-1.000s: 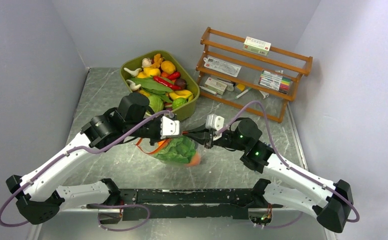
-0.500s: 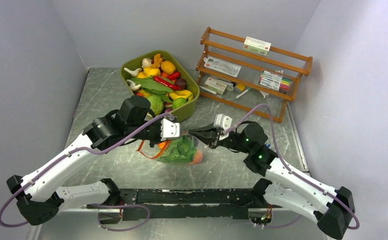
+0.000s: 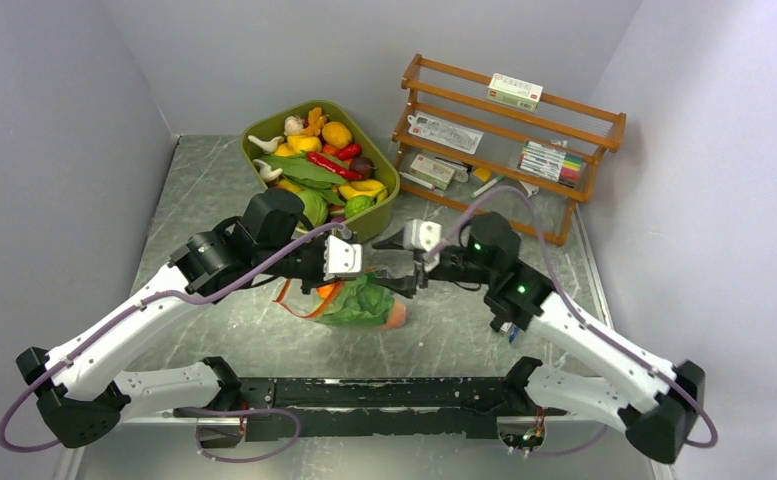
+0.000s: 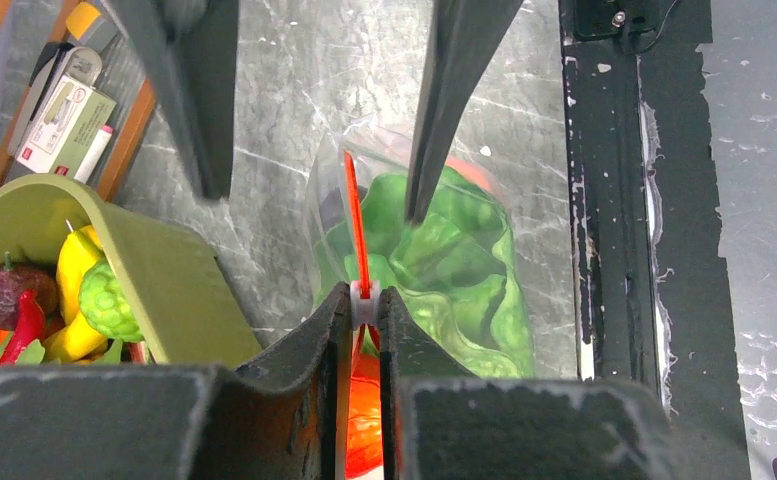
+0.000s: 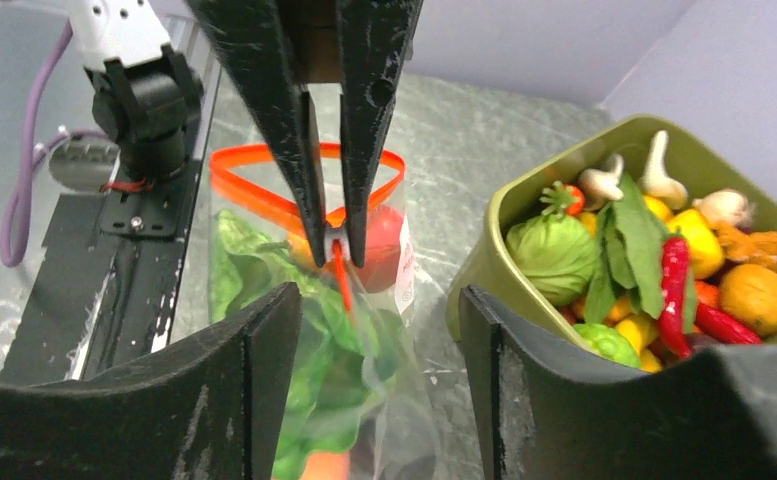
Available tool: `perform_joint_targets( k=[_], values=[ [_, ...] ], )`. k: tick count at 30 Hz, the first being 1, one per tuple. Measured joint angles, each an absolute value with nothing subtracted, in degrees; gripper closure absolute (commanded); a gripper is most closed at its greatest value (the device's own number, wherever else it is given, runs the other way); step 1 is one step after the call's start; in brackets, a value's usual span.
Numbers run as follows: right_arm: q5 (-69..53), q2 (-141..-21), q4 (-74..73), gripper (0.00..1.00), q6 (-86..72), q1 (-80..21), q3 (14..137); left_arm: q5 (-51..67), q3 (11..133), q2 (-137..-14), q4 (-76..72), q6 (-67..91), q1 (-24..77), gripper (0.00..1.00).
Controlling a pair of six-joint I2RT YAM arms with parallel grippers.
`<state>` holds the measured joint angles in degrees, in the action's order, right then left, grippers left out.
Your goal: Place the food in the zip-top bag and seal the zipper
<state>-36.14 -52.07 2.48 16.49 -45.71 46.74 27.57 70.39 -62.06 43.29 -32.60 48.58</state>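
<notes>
Right gripper [image 3: 391, 264], pinched shut a second ago, now stands spread. Top view: zip-top bag [image 3: 344, 315], lettuce [image 3: 364, 296] inside, on table [image 3: 204, 200] near olive tub [image 3: 388, 198], between both grippers. Left wrist view: left gripper [image 4: 364, 300] clamped on orange-red zipper [image 4: 355, 215]. Right wrist view: own fingers apart; bag mouth partly open beyond, red-orange fruit [image 5: 384, 245] inside.
</notes>
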Motion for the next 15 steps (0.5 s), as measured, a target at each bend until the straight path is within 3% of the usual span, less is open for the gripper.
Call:
perform_joint_targets(
  k=[4,8,10,12,15],
  values=[
    [-39.40,-60.23,-0.32,0.40,19.44,-45.71,51.11,27.92,70.39,-62.04,43.22,-32.60,48.58,0.93],
    [-41.67,-62.94,-1.76,0.52,21.61,-45.71,51.07,28.10,70.39,-62.04,43.22,-32.62,48.58,0.93],
    [-42.28,-63.72,-2.02,0.68,22.33,-45.71,51.11,28.12,70.41,-62.11,43.24,-32.64,48.58,0.93],
    [-43.13,-64.45,-2.04,1.00,23.29,-45.71,51.16,28.12,70.43,-62.37,43.24,-32.80,48.58,0.93],
    [-43.09,-64.84,-0.64,1.00,21.91,-45.74,50.76,28.08,70.43,-62.89,43.22,-32.88,48.58,0.93]
  ],
)
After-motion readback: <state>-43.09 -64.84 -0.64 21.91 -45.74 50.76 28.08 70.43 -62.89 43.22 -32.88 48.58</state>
